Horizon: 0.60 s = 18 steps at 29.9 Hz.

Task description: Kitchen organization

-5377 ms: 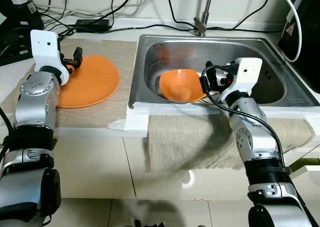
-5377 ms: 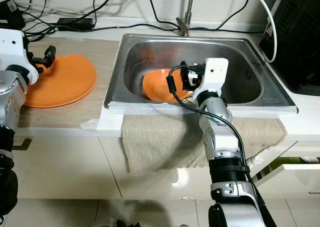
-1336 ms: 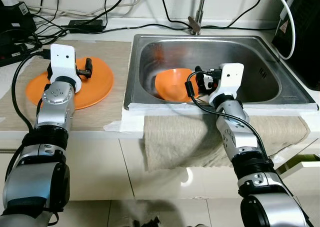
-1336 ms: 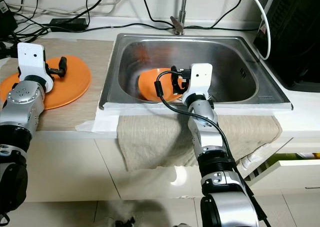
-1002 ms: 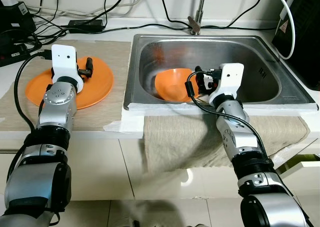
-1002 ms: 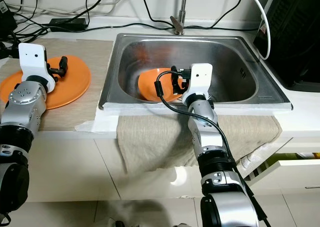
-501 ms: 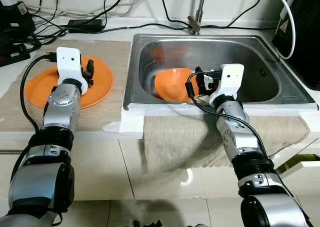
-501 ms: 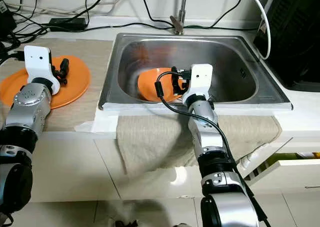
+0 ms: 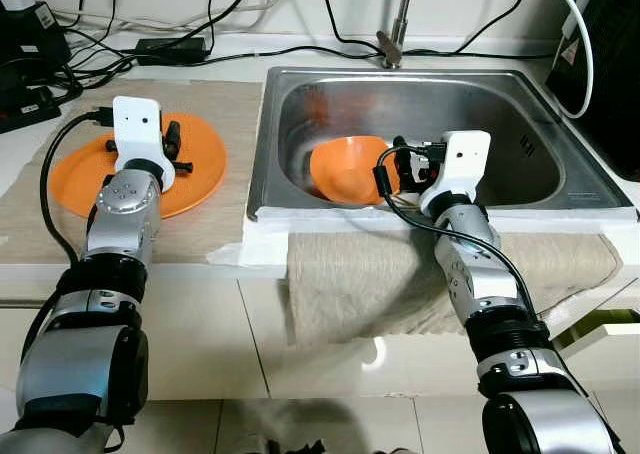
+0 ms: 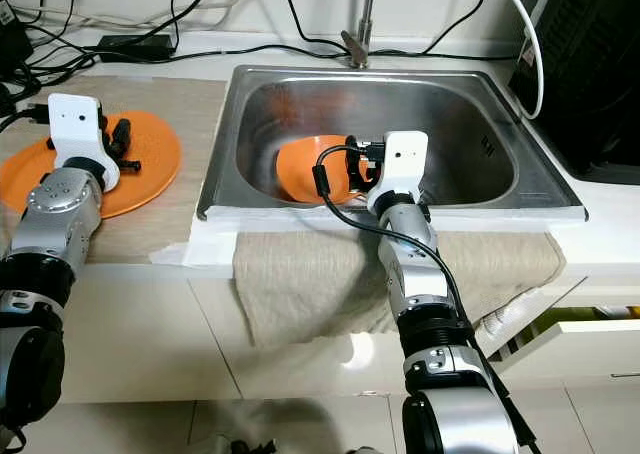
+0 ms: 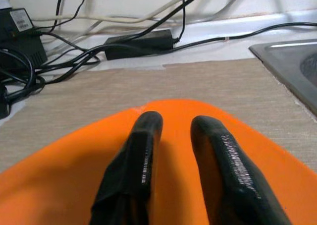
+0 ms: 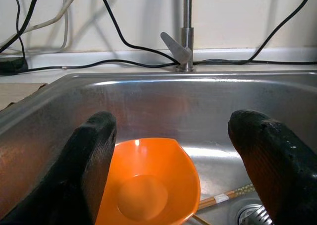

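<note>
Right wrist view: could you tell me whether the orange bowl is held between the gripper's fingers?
No, the orange bowl lies in the sink, beyond the open right gripper.

No legible text, brand, number or sign can be read. A white label is seen on the black box at the upper left of the left wrist view, but its print is too small to be made out.

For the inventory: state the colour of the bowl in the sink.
Orange bowl, plain; clearest in the right wrist view.
</note>
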### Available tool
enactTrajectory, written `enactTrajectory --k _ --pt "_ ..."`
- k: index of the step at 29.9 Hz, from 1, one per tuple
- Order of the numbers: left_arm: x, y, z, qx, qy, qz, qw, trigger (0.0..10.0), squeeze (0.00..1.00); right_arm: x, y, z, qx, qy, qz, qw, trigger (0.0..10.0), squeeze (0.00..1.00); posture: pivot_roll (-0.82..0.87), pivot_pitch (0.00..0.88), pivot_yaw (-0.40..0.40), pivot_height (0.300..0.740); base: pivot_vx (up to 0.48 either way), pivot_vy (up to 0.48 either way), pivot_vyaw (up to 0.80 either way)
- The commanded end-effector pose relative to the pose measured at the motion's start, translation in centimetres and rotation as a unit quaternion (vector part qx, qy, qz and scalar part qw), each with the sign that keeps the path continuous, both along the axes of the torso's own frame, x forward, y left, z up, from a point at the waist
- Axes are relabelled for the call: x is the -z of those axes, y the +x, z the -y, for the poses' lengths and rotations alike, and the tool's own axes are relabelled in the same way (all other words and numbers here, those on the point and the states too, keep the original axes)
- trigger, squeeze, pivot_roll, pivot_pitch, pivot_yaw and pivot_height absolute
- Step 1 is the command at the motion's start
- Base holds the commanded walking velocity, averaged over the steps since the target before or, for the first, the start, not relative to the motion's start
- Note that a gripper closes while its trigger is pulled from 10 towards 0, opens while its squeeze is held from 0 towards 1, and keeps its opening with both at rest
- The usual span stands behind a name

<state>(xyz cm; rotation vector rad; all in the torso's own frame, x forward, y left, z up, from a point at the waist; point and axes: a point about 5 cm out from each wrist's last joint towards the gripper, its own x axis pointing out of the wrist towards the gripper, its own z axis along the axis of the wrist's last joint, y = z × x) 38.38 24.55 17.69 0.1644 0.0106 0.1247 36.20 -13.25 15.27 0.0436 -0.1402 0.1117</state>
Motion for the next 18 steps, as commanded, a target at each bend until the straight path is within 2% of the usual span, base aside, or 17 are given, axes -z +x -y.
enactTrajectory --k 1,18 --pt "-0.71 0.21 -0.11 -0.002 0.003 0.010 1.000 0.0 0.00 -0.28 -0.02 0.37 0.005 0.006 0.004 1.000 10.0 0.00 0.00 0.000 0.015 0.740 0.000 0.000 0.00" --pt "-0.86 0.32 -0.12 -0.006 0.012 0.007 1.000 0.0 0.00 -0.34 0.05 0.40 0.004 0.010 0.002 1.000 10.0 0.00 0.01 0.000 0.013 0.740 0.000 0.000 0.00"
